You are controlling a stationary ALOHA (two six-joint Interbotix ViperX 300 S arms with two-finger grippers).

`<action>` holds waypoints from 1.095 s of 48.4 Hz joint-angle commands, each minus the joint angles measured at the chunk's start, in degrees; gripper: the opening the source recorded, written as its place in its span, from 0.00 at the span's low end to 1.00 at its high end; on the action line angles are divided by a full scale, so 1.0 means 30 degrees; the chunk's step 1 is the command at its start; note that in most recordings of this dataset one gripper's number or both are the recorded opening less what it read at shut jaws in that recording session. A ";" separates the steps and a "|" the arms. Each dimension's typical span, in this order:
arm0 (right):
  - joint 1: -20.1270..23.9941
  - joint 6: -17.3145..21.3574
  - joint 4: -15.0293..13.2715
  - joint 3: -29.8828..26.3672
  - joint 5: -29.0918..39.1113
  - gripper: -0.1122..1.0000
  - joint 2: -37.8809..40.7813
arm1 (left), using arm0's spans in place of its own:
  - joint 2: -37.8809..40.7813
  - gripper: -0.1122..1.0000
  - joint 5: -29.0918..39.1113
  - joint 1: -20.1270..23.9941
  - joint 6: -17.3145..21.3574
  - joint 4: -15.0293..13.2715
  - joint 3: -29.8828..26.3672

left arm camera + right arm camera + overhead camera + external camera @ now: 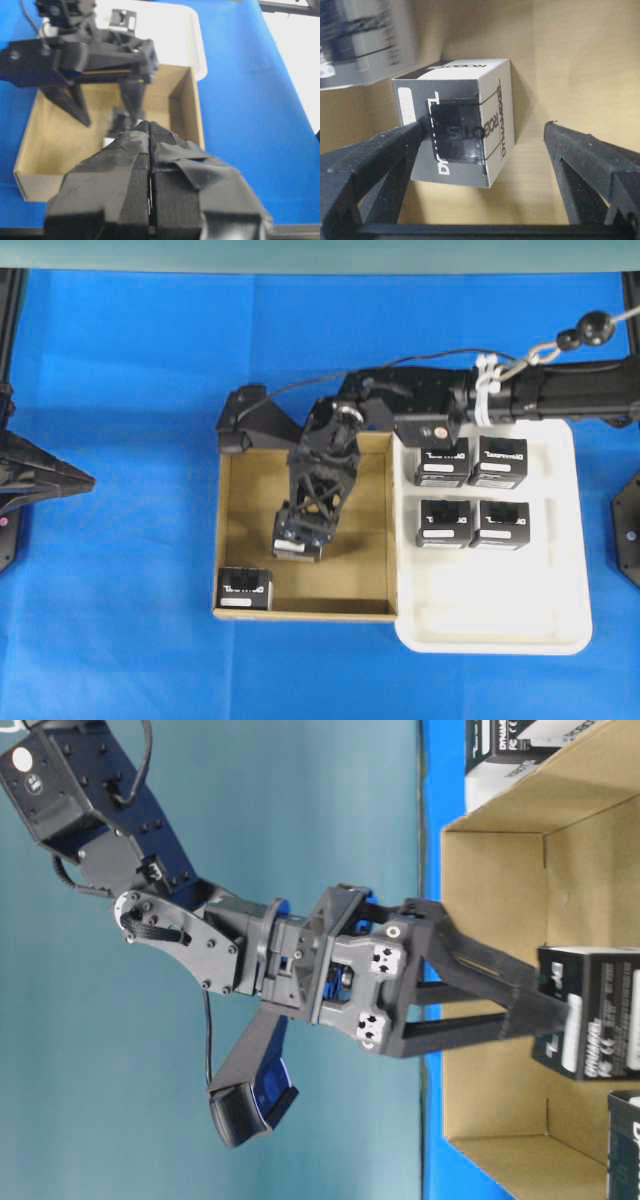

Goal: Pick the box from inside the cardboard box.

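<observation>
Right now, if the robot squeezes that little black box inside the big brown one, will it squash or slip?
The box looks like thin card with a window, so it may dent. Its flat sides probably suit the open right end effector; it shouldn't roll.

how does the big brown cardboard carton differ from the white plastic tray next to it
The brown corrugated cardboard carton is square with straight tan walls; the white plastic tray is longer, with rounded corners. The carton shows two small black boxes, the tray four. The right hand reaches into the carton, not the tray. Both sit on blue cloth.
</observation>
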 commanded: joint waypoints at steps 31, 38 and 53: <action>-0.1201 -0.1348 -0.0703 -0.0557 0.0820 1.00 0.0088 | 0.0088 0.05 -0.0088 -0.0029 -0.0059 0.0059 -0.0586; -0.1143 -0.1406 -0.0703 -0.0557 0.0850 1.00 0.0029 | 0.0088 0.05 -0.0088 -0.0029 -0.0059 0.0059 -0.0615; -0.0879 -0.1143 -0.0615 -0.1348 0.1289 1.00 -0.0557 | 0.0059 0.05 -0.0088 -0.0029 -0.0029 0.0059 -0.0615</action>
